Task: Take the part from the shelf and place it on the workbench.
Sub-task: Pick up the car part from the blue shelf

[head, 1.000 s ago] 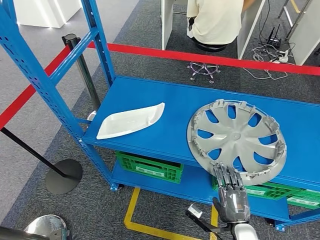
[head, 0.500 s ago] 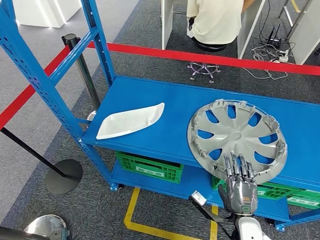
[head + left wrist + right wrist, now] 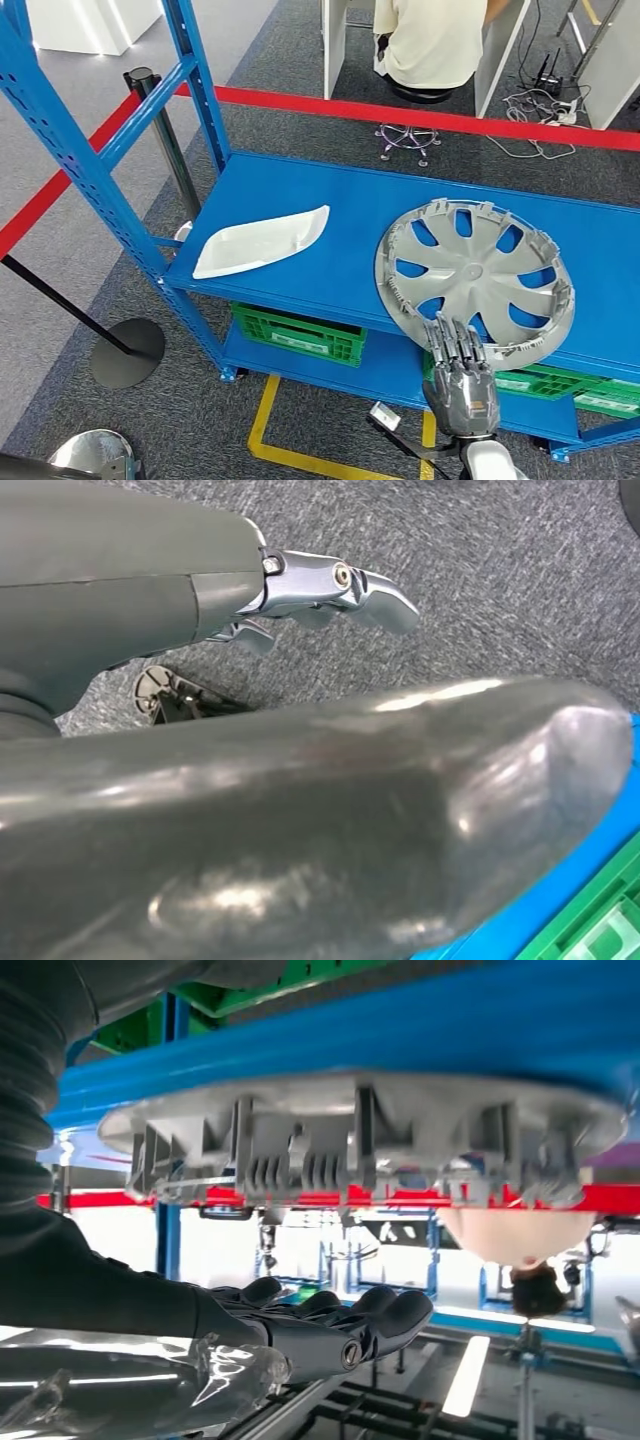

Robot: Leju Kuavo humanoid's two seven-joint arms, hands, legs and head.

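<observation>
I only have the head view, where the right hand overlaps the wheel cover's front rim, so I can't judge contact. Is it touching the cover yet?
Observer: No. In the right wrist view the right hand is apart from the wheel cover, and background shows through the gap.
Operator: Are its fingers closed on anything?
Observer: No, the fingers lie stretched out side by side, holding nothing.
Operator: And the left hand?
Observer: The left hand hangs over grey carpet beside the shelf's blue edge, holding nothing.
</observation>
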